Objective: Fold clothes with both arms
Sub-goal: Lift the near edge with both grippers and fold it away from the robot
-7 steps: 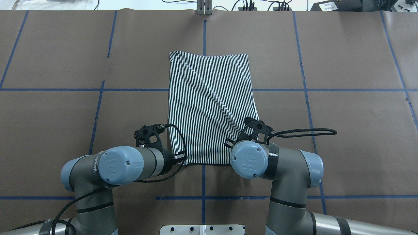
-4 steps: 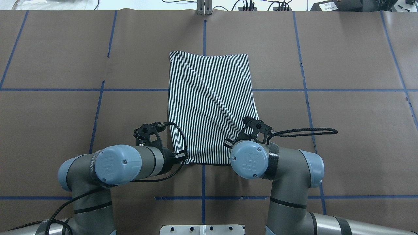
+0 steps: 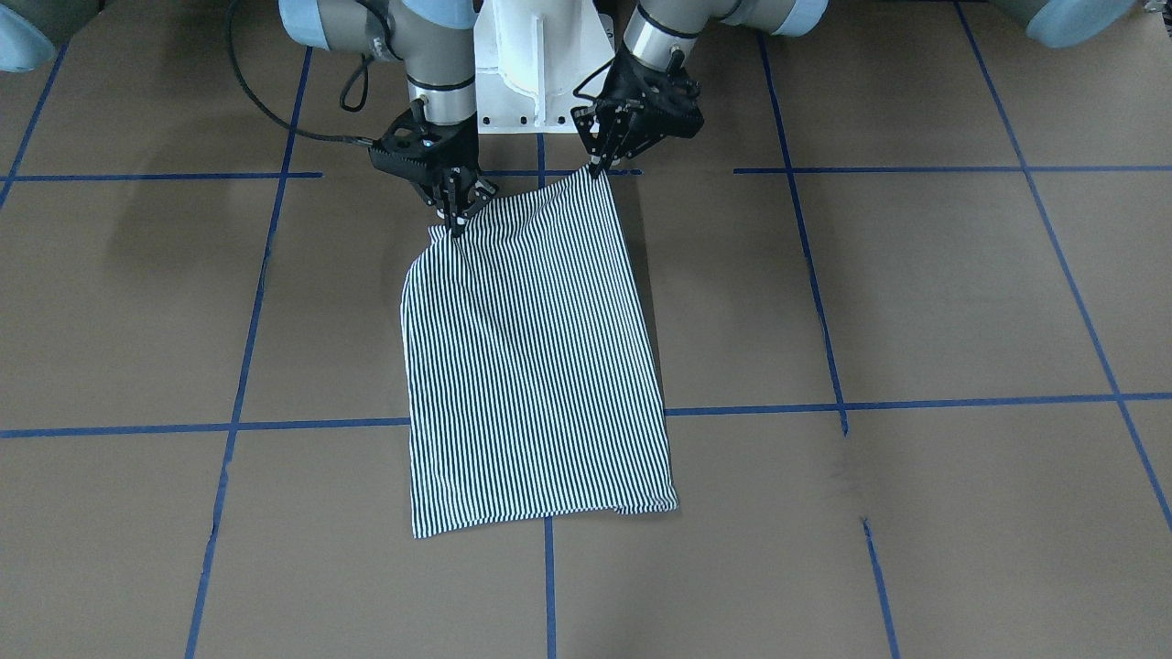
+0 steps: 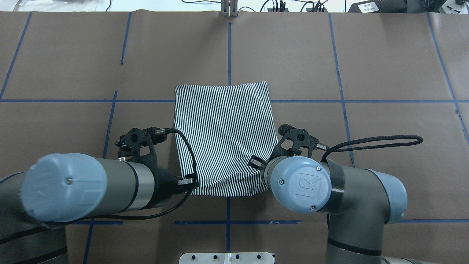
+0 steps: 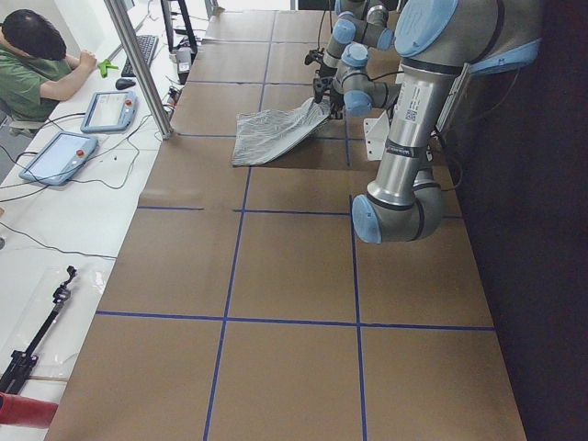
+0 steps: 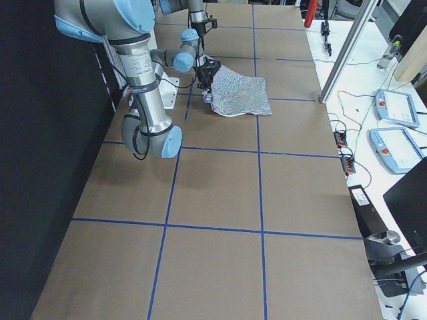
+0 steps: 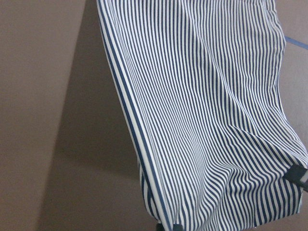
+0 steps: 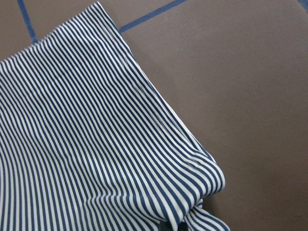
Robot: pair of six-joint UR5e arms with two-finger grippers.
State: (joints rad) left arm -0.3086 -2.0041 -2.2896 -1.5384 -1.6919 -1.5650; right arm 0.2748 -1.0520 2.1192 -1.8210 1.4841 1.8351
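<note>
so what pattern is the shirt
Thin navy-and-white stripes all over the shirt, clearest in the left wrist view.

Silver-grey arms [image 4: 121, 187] w/ light-blue caps [image 4: 64, 187], blk cables [image 4: 419, 139].

Bare brown paper-covered counter [image 4: 384, 73] on both sides of and beyond the folded navy-and-white striped shirt [image 4: 223, 135]. Near edge occupied: left end effector [image 3: 597, 167] and right end effector [image 3: 455, 218] clamped on its raised corners, white pedestal base [image 3: 536, 64] close behind, between them. Looped black cable [image 4: 373, 141] projecting sideways beside the right end effector. Upright metal post [image 4: 229, 7] at the far edge.
</note>
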